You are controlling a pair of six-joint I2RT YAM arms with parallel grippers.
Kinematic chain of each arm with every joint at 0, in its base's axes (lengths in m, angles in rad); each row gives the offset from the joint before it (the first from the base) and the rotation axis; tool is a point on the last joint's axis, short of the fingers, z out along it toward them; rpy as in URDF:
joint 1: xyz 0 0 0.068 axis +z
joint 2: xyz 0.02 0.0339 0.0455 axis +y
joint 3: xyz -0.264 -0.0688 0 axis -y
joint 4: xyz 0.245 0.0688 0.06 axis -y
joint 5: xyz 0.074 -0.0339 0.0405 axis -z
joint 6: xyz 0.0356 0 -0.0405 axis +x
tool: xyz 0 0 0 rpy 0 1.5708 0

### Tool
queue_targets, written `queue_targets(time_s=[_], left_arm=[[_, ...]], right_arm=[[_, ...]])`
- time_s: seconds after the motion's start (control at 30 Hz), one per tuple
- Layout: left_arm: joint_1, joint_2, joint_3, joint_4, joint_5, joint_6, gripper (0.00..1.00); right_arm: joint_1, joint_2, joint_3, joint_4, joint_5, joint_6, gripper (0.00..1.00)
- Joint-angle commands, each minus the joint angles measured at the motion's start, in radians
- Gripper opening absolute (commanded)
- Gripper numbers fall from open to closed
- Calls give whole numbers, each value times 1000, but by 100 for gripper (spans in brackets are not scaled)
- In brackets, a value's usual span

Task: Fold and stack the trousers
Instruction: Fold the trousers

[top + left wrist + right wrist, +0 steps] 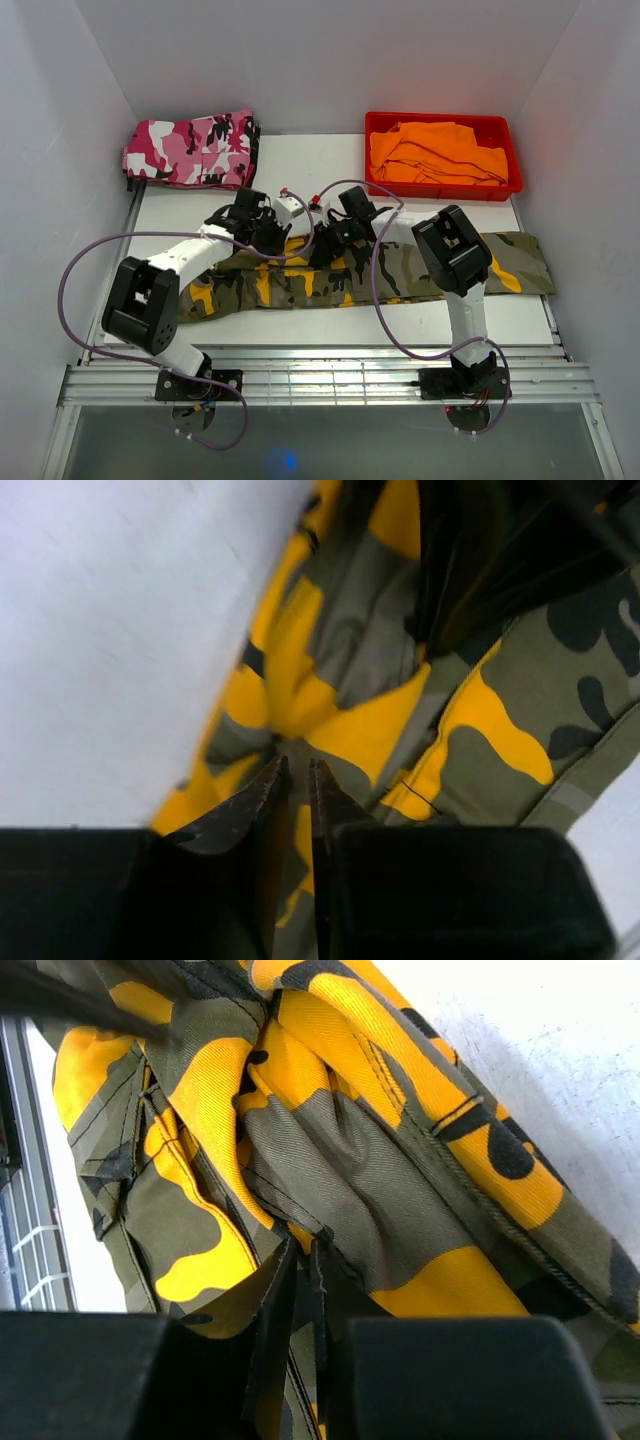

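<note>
Olive and yellow camouflage trousers (pixel 420 270) lie in a long strip across the table's middle. My left gripper (pixel 268 234) is opening above this cloth near its far edge; in the left wrist view the fingertips (pixel 298 772) are over the trousers (pixel 480 710). My right gripper (pixel 322 245) is close beside it, shut on a bunched fold; in the right wrist view the gripper (pixel 306 1252) holds the gathered cloth (pixel 380 1180). Both grippers meet over the trousers' middle, and the cloth is raised and wrinkled there.
Folded pink camouflage trousers (pixel 192 150) lie at the back left. A red bin (pixel 505 185) with orange cloth (pixel 435 152) stands at the back right. White walls enclose the table on three sides. Metal rails (pixel 330 375) run along the near edge.
</note>
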Motion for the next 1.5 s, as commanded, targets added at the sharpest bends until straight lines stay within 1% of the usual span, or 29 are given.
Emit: queue_targets(time_s=[0.0, 0.03, 0.1, 0.13, 0.2, 0.27, 0.33, 0.37, 0.43, 0.5, 0.57, 0.7, 0.8, 0.97, 1.03, 1.23, 1.37, 1.43, 1.47], left_arm=[[-3, 43, 57, -137, 12, -185, 29], [0, 64, 69, -147, 5, -232, 30], [2, 112, 92, -156, -4, -271, 34], [2, 124, 97, -154, -24, -289, 40], [2, 161, 109, -154, -44, -323, 42], [3, 172, 111, -141, -84, -345, 43], [5, 167, 111, -125, -90, -345, 41], [5, 166, 112, -116, -97, -376, 40], [9, 163, 125, -119, -105, -392, 39], [14, 149, 129, -107, -130, -410, 42], [14, 121, 129, -85, -156, -417, 48], [14, 132, 155, -96, -218, -420, 54], [14, 169, 181, -130, -260, -423, 56], [14, 201, 181, -145, -292, -408, 57], [14, 215, 181, -159, -327, -397, 57], [3, 212, 145, -165, -311, -383, 58], [-6, 166, 109, -167, -314, -369, 63], [-8, 132, 100, -157, -315, -358, 67], [-11, 124, 99, -154, -314, -323, 69]], right_arm=[[4, 24, -62, -14, 145, -42, 17], [5, 23, -67, -11, 145, -36, 17], [5, 21, -79, -5, 145, -33, 16], [7, 20, -84, -2, 147, -30, 16], [10, 18, -95, 1, 148, -28, 16], [11, 20, -99, 8, 151, -28, 16], [13, 23, -98, 6, 156, -28, 15], [13, 24, -98, 9, 154, -27, 15], [18, 27, -98, 11, 162, -27, 15], [19, 31, -96, 11, 171, -27, 15], [24, 31, -98, 11, 171, -25, 15], [31, 32, -99, 15, 177, -24, 15], [36, 34, -98, 14, 177, -20, 15], [38, 35, -93, 12, 177, -17, 15], [39, 40, -90, 9, 177, -19, 15], [38, 43, -88, 11, 182, -16, 15], [39, 49, -87, 9, 185, -14, 15], [39, 52, -87, 11, 188, -14, 16], [39, 52, -87, 11, 191, -14, 17]])
